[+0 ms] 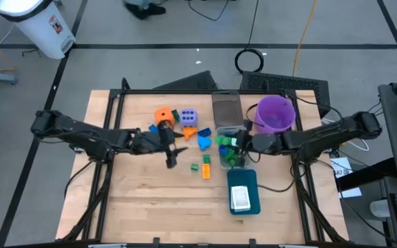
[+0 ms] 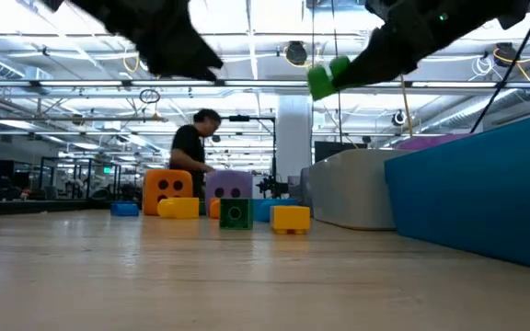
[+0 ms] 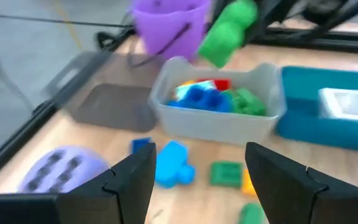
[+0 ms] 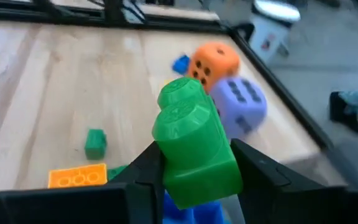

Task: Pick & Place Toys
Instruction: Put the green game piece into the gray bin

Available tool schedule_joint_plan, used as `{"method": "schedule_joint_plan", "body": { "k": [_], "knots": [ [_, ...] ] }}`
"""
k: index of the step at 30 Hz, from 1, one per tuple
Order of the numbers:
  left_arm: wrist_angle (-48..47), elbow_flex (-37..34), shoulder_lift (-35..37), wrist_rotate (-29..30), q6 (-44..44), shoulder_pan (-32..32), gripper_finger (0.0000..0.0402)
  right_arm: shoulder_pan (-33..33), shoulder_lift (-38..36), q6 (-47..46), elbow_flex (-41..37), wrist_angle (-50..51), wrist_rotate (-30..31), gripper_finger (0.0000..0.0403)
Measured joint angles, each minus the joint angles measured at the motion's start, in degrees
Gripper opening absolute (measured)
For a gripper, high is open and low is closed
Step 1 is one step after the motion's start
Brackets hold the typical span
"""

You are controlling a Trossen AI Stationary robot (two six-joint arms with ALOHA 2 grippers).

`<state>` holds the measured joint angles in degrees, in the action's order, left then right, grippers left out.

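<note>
Hovering over the middle of the surface, the left claw (image 1: 171,157) has its fingers spread with nothing in them, orange die (image 1: 163,115) and lavender die (image 1: 188,116) just behind. Further right, the right claw (image 1: 238,145) pinches a green block (image 4: 194,146) above the grey bin (image 3: 263,115) of blocks.

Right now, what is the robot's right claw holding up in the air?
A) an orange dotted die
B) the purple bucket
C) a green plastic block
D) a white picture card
C: the right gripper is clamped on a green block, lifted above the grey bin of toys.
</note>
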<state>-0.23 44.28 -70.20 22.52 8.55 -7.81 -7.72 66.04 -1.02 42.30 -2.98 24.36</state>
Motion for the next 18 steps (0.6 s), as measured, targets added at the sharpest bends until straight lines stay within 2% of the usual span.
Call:
{"method": "schedule_joint_plan", "body": {
  "k": [3,6,9,12,18],
  "knots": [
    [5.26,-4.98,3.97,0.58,0.59,2.33,0.0253,1.99,-2.0,-3.35,-1.93,3.73,-0.1,0.012],
    [6.54,-8.86,7.25,0.64,1.72,4.21,0.0253,4.67,-3.04,-6.12,-4.11,5.7,-0.81,0.0116],
    [7.65,-11.23,8.5,0.64,4.53,5.82,0.0253,7.55,-2.86,-7.84,-6.22,8.28,-5.78,0.012],
    [7.76,-11.89,8.53,0.63,6.75,6.98,0.0253,9.72,-2.92,-8.4,-8.09,9.28,-9.61,0.0135],
    [8.11,-11.92,7.79,0.05,8.39,7.53,0.0253,11.55,-2.92,-8.72,-9.39,8.42,-9.48,0.0157]
  ]
}}
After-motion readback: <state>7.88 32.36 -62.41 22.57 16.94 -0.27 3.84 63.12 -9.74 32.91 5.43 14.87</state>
